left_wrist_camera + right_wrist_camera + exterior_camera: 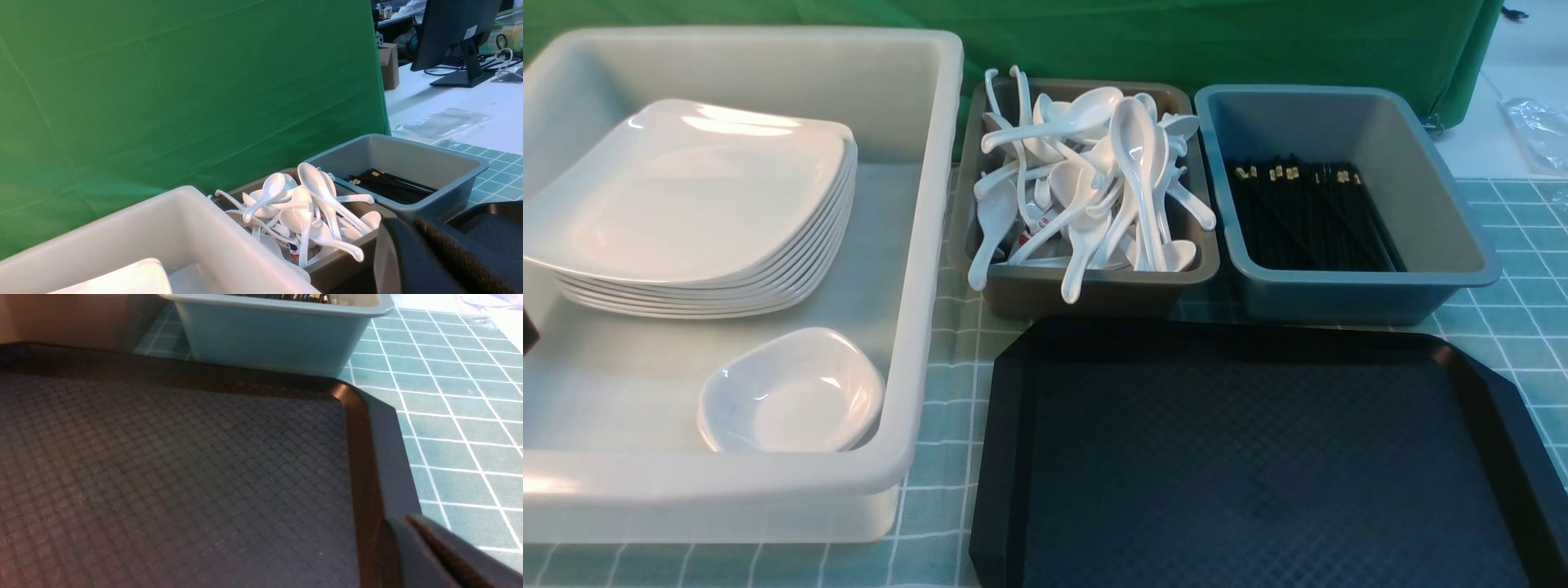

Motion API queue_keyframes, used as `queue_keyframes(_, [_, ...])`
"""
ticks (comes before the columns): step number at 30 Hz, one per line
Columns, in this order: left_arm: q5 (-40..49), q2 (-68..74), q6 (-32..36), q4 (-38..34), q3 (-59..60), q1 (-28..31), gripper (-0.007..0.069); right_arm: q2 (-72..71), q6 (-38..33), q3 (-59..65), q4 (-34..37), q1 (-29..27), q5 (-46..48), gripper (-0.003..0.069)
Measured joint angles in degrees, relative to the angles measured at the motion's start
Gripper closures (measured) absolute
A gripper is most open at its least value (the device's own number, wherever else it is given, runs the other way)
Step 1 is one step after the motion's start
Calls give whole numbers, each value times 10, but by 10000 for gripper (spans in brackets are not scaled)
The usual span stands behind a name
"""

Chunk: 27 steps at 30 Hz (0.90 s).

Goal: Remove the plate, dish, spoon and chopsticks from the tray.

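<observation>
- White tub point(915, 245), left of the tray point(1258, 457): one stack of plates point(694, 204), roughly eight by the rims, plus one small dish point(792, 392) in front of it.
- Tray bare in every view — looks cleared.
- Blue-grey tub point(1347, 204) behind the tray: chopsticks point(1311, 216), too bunched to count.
- Brown tub point(1086, 192) behind the tray: spoons point(1094, 180) heaped above the rim, count unclear — a brush from an arm could tip some out.
- Left gripper point(412, 253) and right gripper point(429, 547): both closed, empty.

Black fingers point(445, 261) with textured, cross-hatched inner pads.
</observation>
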Motion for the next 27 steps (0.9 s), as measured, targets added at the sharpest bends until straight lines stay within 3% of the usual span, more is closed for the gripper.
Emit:
queue_keyframes(2, [-13, 0, -9, 8, 4, 0, 613, 0, 0, 0, 0, 0, 0, 613])
queue_keyframes(6, [-57, -6, -109, 53, 26, 19, 613, 0, 0, 0, 0, 0, 0, 603])
queue_keyframes(7, [-80, -17, -172, 85, 46, 50, 613, 0, 0, 0, 0, 0, 0, 600])
queue_keyframes(10, [-93, -57, -252, 126, 107, 121, 613, 0, 0, 0, 0, 0, 0, 592])
queue_keyframes(15, [-73, -131, -291, 135, 233, 198, 613, 0, 0, 0, 0, 0, 0, 582])
queue_keyframes(21, [-40, -140, -328, 132, 335, 209, 613, 0, 0, 0, 0, 0, 0, 568])
queue_keyframes(27, [-59, -140, -331, 123, 340, 209, 613, 0, 0, 0, 0, 0, -1, 552])
